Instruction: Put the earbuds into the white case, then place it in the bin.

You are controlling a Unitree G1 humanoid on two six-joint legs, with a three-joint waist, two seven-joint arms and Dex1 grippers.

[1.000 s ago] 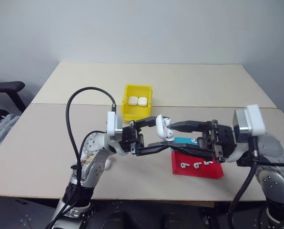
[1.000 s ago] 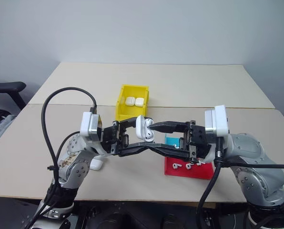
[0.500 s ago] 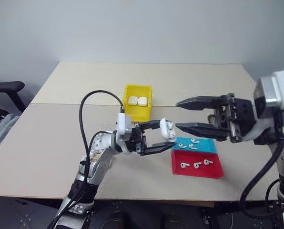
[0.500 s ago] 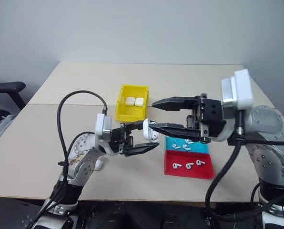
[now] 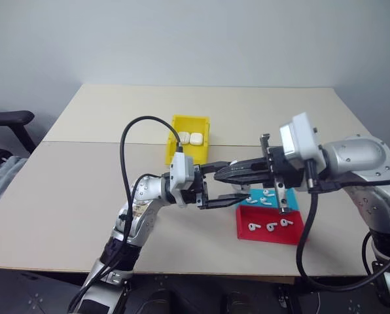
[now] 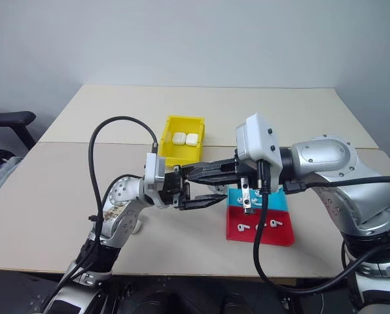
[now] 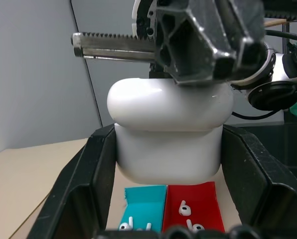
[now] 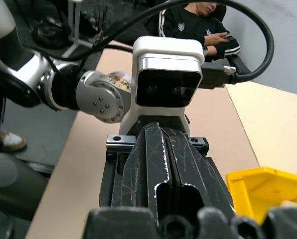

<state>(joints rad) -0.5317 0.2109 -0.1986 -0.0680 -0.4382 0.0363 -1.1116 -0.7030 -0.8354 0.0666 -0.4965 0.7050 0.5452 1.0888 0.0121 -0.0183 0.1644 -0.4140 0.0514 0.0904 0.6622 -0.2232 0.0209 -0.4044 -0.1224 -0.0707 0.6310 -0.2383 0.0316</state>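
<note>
White case [image 7: 169,130] sits clamped between the fingers of my left gripper [image 5: 226,186], held in the air in front of the yellow bin [image 5: 188,148]. My right gripper [image 5: 237,172] has its fingers pressed together, empty, resting on the lid, I think to push it closed. Two more cases [image 5: 189,139] lie inside the bin. Beside the bin, to the right, the teal tray [image 5: 271,198] has three earbuds and the red tray [image 5: 271,227] has three.

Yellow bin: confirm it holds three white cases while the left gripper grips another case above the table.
Not three. The left eye view shows two white cases in the yellow bin. The rest stands: the left gripper grips another case above the table.
</note>
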